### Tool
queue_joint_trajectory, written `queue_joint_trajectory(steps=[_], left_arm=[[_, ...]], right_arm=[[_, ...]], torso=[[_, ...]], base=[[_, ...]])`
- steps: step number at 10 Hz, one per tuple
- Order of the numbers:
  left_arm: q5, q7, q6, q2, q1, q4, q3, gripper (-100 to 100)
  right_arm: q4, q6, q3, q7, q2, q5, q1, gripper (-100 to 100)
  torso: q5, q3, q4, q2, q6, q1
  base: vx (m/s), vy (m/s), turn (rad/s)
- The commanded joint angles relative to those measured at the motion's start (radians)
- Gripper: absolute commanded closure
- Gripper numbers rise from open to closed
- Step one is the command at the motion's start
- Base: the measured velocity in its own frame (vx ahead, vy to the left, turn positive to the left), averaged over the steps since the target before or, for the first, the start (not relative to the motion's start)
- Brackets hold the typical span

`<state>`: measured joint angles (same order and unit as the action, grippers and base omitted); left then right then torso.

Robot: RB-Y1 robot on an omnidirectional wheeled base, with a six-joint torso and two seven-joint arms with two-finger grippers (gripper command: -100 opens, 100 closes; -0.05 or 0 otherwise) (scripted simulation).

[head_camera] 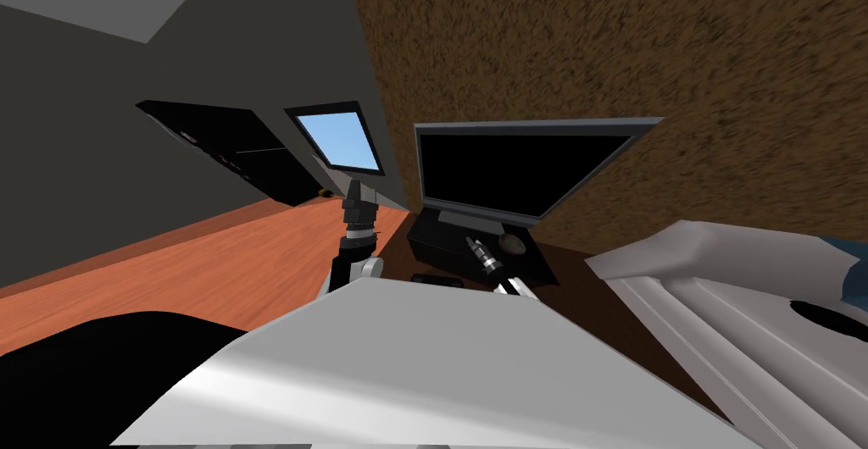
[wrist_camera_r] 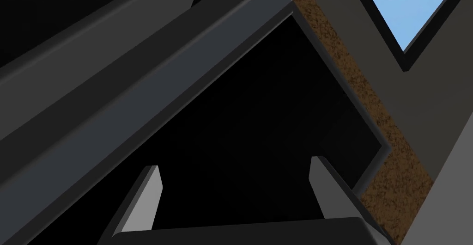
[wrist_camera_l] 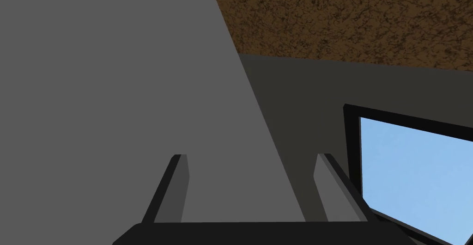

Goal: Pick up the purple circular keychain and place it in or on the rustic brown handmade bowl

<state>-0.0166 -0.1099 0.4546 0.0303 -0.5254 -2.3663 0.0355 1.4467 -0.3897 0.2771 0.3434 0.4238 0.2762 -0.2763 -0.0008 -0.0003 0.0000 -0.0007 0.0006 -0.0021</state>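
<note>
A small brown rounded bowl [head_camera: 513,243] sits on the dark stand [head_camera: 432,241] below the black monitor [head_camera: 509,169]. My right gripper [head_camera: 469,241] hangs just left of the bowl, pointing at the monitor. Its fingers [wrist_camera_r: 150,186] stand open with nothing between them, facing the black screen [wrist_camera_r: 258,117] from close up. My left gripper [head_camera: 354,188] is raised further left, over the edge of the orange floor. It is open [wrist_camera_l: 251,156] and holds nothing.
The monitor's grey frame [wrist_camera_r: 152,76] runs close past the right hand. A flat black item [head_camera: 436,280] lies near the stand's front. A dark brown surface [head_camera: 585,291] and white furniture [head_camera: 729,300] are at the right. Orange wooden floor [head_camera: 212,257] spreads left.
</note>
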Motion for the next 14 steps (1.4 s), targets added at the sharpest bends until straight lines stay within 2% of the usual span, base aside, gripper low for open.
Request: queue_joint_trajectory(steps=[1,2,3,4,5,6,7,9,12,14], left_arm=[[0.0,0.0,0.0,0.0,0.0,0.0,0.0,0],[0.0,0.0,0.0,0.0,0.0,0.0,0.0,0],[0.0,0.0,0.0,0.0,0.0,0.0,0.0,0],[0.0,0.0,0.0,0.0,0.0,0.0,0.0,0],[0.0,0.0,0.0,0.0,0.0,0.0,0.0,0],[0.0,0.0,0.0,0.0,0.0,0.0,0.0,0],[0.0,0.0,0.0,0.0,0.0,0.0,0.0,0],[0.0,0.0,0.0,0.0,0.0,0.0,0.0,0],[0.0,0.0,0.0,0.0,0.0,0.0,0.0,0],[0.0,0.0,0.0,0.0,0.0,0.0,0.0,0]], right_arm=[[-0.05,-0.004,0.024,0.017,0.025,0.027,0.02,-100],[-0.095,-0.006,0.046,0.034,0.047,0.053,0.038,-100],[-0.126,-0.006,0.046,0.034,0.047,0.053,0.038,-100],[-0.126,-0.006,0.046,0.034,0.047,0.053,0.038,-100],[-0.16,-0.007,0.068,0.051,0.069,0.08,0.056,-100],[-0.18,-0.007,0.068,0.051,0.069,0.08,0.056,-100],[-0.21,-0.008,0.09,0.067,0.091,0.106,0.074,-100],[-0.24,-0.008,0.09,0.067,0.091,0.106,0.074,-100],[-0.333,-0.009,0.13,0.098,0.132,0.156,0.109,-100],[-0.347,-0.009,0.13,0.098,0.132,0.156,0.109,-100]], torso=[[0.0,0.0,0.0,0.0,0.0,0.0],[0.0,0.0,0.0,0.0,-0.001,0.0],[0.0,0.001,0.0,0.001,-0.001,-0.002],[0.0,0.001,0.0,0.001,0.0,-0.002],[0.0,0.0,0.0,0.0,0.0,0.0],[0.0,0.0,0.0,0.0,-0.001,0.0],[0.0,0.0,0.0,0.0,0.0,0.0],[0.0,0.0,0.0,0.0,0.0,0.0],[0.0,0.0,0.0,-0.001,0.0,0.001],[0.0,0.0,0.0,-0.001,0.0,0.001]], base=[[-0.011,-0.031,0.153],[-0.036,-0.059,0.259],[-0.027,-0.059,0.1],[-0.009,-0.031,-0.028],[-0.013,-0.033,0.168],[-0.011,-0.037,0.101],[-0.014,-0.032,0.177],[-0.01,-0.022,0.043],[-0.008,-0.02,0.165],[-0.004,-0.015,0.042]])
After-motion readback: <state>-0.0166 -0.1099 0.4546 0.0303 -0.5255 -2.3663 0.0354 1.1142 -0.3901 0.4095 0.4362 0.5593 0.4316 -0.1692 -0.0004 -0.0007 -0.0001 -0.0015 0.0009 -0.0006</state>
